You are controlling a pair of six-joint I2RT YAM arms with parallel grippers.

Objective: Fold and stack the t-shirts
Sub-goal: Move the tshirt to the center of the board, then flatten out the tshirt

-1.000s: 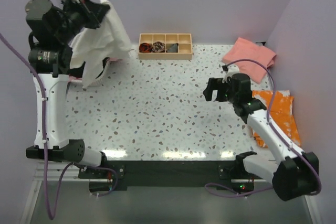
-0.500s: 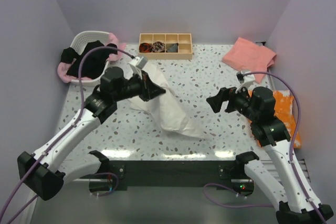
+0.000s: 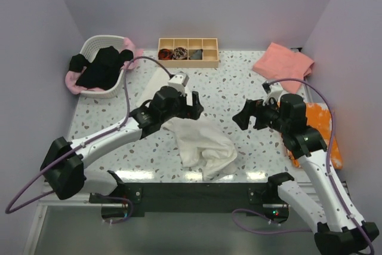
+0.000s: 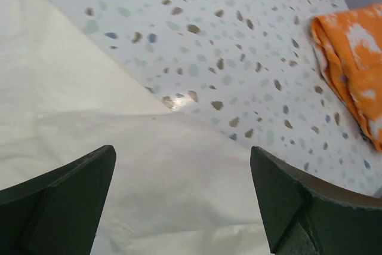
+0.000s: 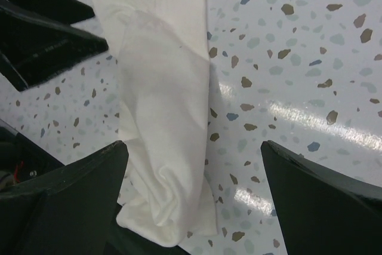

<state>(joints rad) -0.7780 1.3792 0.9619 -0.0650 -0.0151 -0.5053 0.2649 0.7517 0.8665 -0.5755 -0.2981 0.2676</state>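
Basket at 10 o'clock holds the black t-shirt and light pink t-shirt. Left gripper, jaws released, hovers over the crumpled cream-white t-shirt. The shirt's long axis runs 11 to 5 o'clock, its lower end near the front edge of the table. Right gripper, also released and grasping nothing, is at the shirt's 2 o'clock. Salmon-pink t-shirt lies at 2 o'clock.
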